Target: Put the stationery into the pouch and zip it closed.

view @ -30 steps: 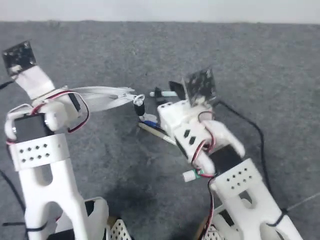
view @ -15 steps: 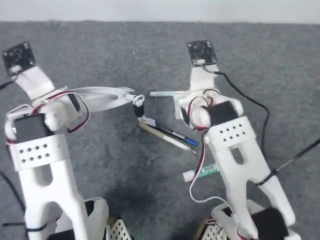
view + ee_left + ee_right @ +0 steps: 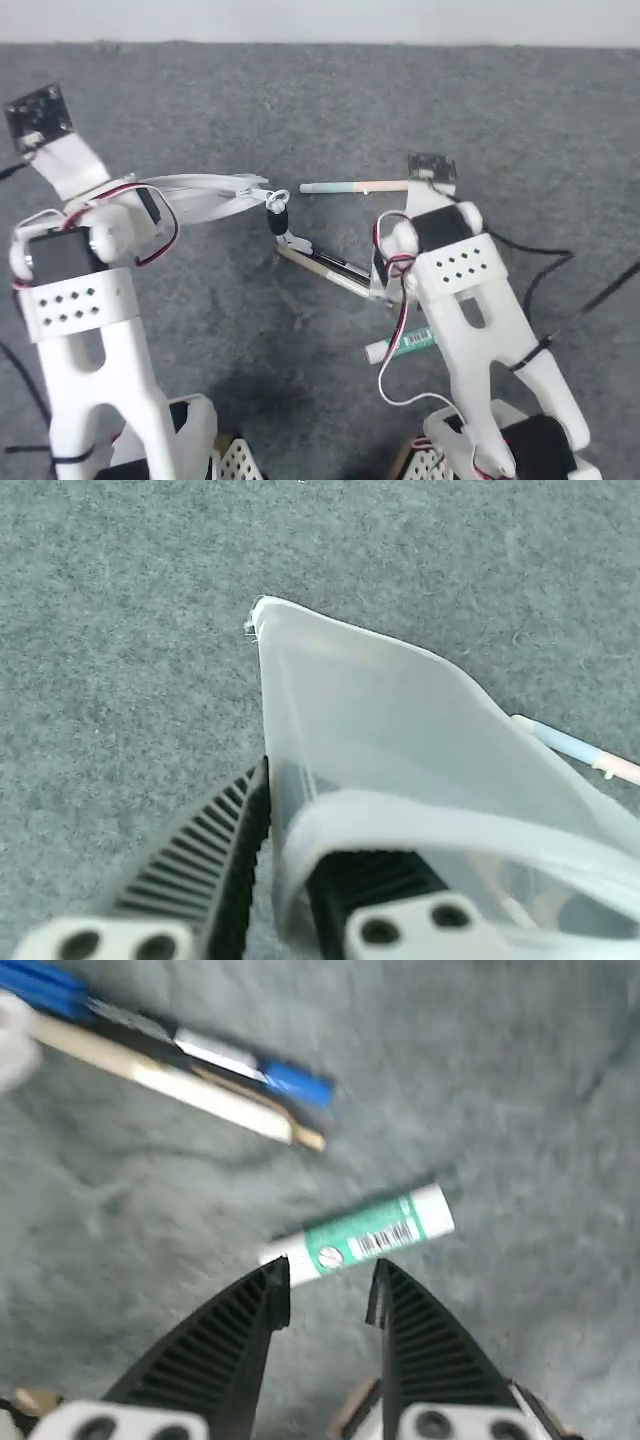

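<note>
My left gripper is shut on the edge of the translucent pouch, which it holds off the grey mat with the mouth toward the middle. A black zip pull hangs at the pouch's end. A pale green and pink pen lies just beyond it. A blue pen and a beige pencil lie side by side. My right gripper is open just above a white and green tube, also lying by the right arm's base.
The table is covered by a grey mat. The right arm's body stands over part of the blue pen and pencil in the high view. Cables trail to the right.
The right arm has pulled back from the pens near the pouch toward its base, now over the tube. The pale pen lies uncovered. The left arm and pouch have not moved.
</note>
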### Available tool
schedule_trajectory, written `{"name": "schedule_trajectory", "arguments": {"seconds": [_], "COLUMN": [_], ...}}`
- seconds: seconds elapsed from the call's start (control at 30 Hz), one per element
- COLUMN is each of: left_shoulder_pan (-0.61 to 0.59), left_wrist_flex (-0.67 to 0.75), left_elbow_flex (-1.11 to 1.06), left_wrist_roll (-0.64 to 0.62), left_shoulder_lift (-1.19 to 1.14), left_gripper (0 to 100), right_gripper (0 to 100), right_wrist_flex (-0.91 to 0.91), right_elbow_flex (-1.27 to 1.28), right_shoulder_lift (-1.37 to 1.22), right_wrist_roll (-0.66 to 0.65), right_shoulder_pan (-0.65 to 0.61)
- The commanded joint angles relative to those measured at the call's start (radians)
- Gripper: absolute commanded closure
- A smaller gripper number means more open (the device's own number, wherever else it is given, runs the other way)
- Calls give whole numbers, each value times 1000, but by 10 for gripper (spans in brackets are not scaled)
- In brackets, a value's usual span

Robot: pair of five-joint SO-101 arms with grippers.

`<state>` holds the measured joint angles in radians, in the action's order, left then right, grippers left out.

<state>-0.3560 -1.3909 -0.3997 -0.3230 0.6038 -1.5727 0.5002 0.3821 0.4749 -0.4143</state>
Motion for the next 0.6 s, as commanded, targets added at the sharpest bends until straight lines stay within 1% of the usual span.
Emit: {"name": "schedule_trajectory", "arguments": {"seconds": [0.0, 0.23, 0.37, 0.47, 0.57], "left_shoulder_pan": [-5, -5, -5, -5, -5], "left_wrist_flex": [38, 38, 38, 38, 69], "left_elbow_flex": [15, 15, 15, 13, -10], "left_wrist_roll": [-21, -21, -21, -20, -18], "left_shoulder_lift": [8, 8, 8, 8, 8], "left_gripper": [991, 991, 991, 991, 991], "right_gripper": [875, 875, 875, 874, 874], "right_wrist_flex": [35, 189, 308, 389, 432], "right_elbow_flex": [74, 264, 354, 411, 433], "right_shoulder_lift": [5, 5, 4, 4, 4], "right_wrist_roll": [18, 18, 18, 18, 18], "right_shoulder_pan": [4, 7, 7, 7, 10]}}
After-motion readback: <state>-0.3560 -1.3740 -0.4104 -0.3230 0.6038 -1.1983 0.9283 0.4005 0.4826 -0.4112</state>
